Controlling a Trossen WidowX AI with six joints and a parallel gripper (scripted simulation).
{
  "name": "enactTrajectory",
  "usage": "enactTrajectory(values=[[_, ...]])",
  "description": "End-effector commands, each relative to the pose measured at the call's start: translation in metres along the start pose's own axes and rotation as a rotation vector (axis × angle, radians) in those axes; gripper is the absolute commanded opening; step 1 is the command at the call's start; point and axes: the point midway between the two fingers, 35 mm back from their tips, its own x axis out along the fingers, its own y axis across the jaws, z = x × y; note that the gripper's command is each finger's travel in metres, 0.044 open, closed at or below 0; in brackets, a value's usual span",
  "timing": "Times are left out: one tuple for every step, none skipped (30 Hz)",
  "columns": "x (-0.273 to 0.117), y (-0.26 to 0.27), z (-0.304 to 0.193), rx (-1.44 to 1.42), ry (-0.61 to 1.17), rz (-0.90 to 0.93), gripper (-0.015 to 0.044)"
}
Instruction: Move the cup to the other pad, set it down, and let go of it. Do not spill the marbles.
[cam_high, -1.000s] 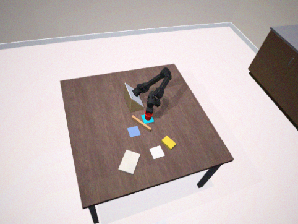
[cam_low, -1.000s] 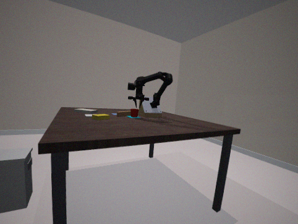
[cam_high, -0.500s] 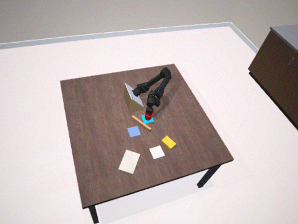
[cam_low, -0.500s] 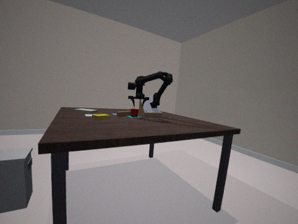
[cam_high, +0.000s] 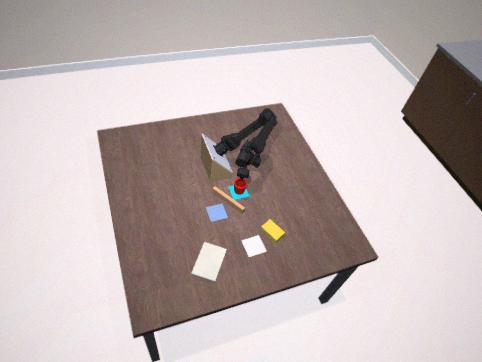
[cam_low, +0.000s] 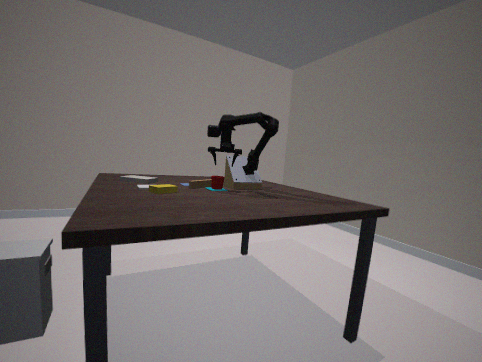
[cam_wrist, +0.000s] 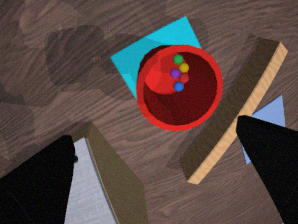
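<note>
The red cup (cam_high: 240, 189) (cam_low: 217, 182) (cam_wrist: 155, 80) stands upright on the cyan pad (cam_high: 238, 196) (cam_low: 210, 189) (cam_wrist: 170, 37). Several coloured marbles (cam_wrist: 175, 73) lie inside it; none show outside. A flat blue pad (cam_high: 216, 212) (cam_low: 185, 184) (cam_wrist: 272, 112) lies on the other side of a wooden bar. My gripper (cam_high: 243, 175) (cam_low: 225, 164) (cam_wrist: 158, 133) is wide open and empty. Its fingers point down above the cup's height, clear of it, and stand far apart in the wrist view.
The wooden bar (cam_high: 229, 199) (cam_low: 200, 184) (cam_wrist: 267, 75) lies between the two pads. A wedge with a pale sloped face (cam_high: 217, 155) (cam_low: 240, 170) (cam_wrist: 85, 180) stands beside the cup. A yellow block (cam_high: 273, 230) (cam_low: 163, 189), a white square (cam_high: 254, 246) and a cream slab (cam_high: 209, 261) lie farther out.
</note>
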Motion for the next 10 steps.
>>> enactTrajectory(values=[[-0.0157,-0.0007,-0.0004,-0.004,0.001,0.002,0.0440],[-0.0185,-0.0003,-0.0002,-0.004,0.001,0.002,0.0440],[-0.0202,0.0000,0.0001,-0.004,0.001,0.002,0.0440],[-0.0207,0.0002,0.0005,-0.005,0.001,0.002,0.0440],[-0.0207,0.0002,0.0007,-0.005,0.001,0.002,0.0440],[-0.0207,0.0002,0.0009,-0.005,0.001,0.002,0.0440],[-0.0162,0.0005,0.0010,-0.002,-0.002,-0.003,0.0440],[-0.0162,0.0005,0.0010,-0.002,-0.002,-0.003,0.0440],[-0.0162,0.0005,0.0010,-0.002,-0.002,-0.003,0.0440],[-0.0162,0.0005,0.0010,-0.002,-0.002,-0.003,0.0440]])
